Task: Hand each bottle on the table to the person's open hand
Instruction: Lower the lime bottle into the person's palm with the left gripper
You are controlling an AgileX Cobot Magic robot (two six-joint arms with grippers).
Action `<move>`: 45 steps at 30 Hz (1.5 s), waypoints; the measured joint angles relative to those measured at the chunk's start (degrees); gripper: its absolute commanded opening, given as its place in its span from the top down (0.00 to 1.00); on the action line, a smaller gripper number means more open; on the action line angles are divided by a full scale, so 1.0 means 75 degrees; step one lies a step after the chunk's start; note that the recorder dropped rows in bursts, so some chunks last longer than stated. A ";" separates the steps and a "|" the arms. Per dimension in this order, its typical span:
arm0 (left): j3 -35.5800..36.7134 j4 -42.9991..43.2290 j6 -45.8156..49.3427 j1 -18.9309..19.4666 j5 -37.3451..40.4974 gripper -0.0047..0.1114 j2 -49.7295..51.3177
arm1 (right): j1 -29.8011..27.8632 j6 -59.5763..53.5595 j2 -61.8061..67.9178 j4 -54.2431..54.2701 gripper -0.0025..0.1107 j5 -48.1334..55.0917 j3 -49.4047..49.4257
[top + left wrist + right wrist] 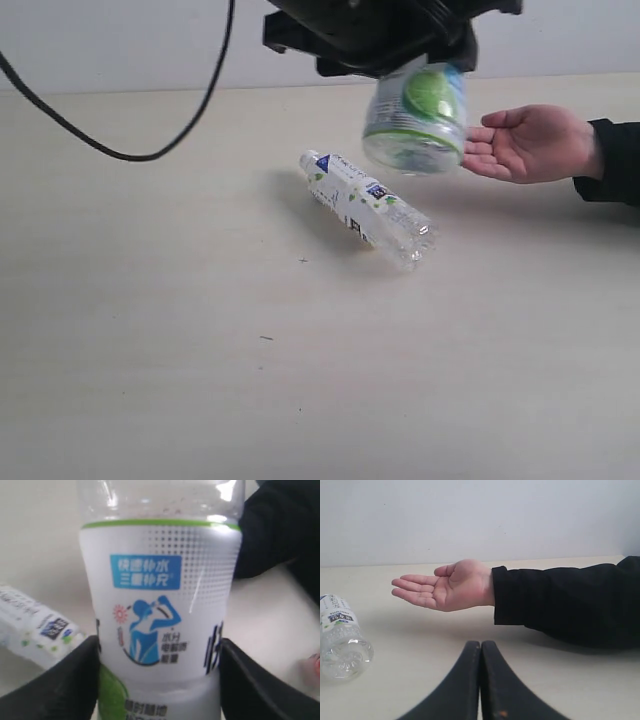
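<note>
held bottle (415,120) (160,615): clear plastic, white-and-green label with blue print and a drinking figure; up in the air off the worktop (150,350), toward its far edge on the right arm's side; clear ribbed base end lowermost, cap end hidden in the black arm above.
left tool (159,680): holding the held bottle, one black finger (65,680) against each side of the labelled middle.
open hand (530,143) (445,585): palm up, fingers stretched toward the held bottle, low over the worktop near the far edge; fingertips just beside the bottle's side, touching or not cannot be told.
sleeve (615,160) (560,600): black, reaching in from the right-hand side of the worktop.
lying bottle (368,208) (35,630) (340,640): on its side on the worktop, below and nearer than the held bottle, around mid-worktop; white cap toward the far left, clear base toward the near right; white label with green specks and a small blue patch.
right tool (481,680): fingers pressed flat together, nothing between them; well above the worktop, pointed at the open hand, apart from it.
cable (150,150): black, hanging in a loop over the far left of the worktop.
</note>
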 measured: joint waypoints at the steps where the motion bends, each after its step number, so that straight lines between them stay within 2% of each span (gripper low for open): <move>1: 0.0000 -0.0017 -0.0127 -0.0083 -0.0294 0.96 0.0080 | 0.0000 0.0000 0.0000 0.0000 0.98 0.0000 0.0000; 6: 0.0000 -0.0391 -0.0639 -0.0300 -0.1594 0.96 0.0675 | 0.0000 0.0000 0.0000 0.0000 0.98 0.0000 0.0000; 8: -0.0112 -0.0628 -0.0699 -0.0300 -0.1805 0.96 0.0924 | 0.0000 0.0000 0.0000 0.0000 0.98 0.0000 0.0000; 25: -0.3003 -0.2740 -0.0640 -0.0184 -0.2096 0.96 0.3543 | 0.0000 0.0000 0.0000 0.0000 0.98 0.0000 0.0000; 33: -0.3161 -0.3084 -0.0625 0.0204 -0.2096 0.96 0.4228 | 0.0000 0.0000 0.0000 0.0000 0.98 0.0000 0.0000; 45: -0.3190 -0.3637 -0.0576 0.0243 -0.2142 0.96 0.4662 | 0.0000 0.0000 0.0000 0.0000 0.98 0.0000 0.0000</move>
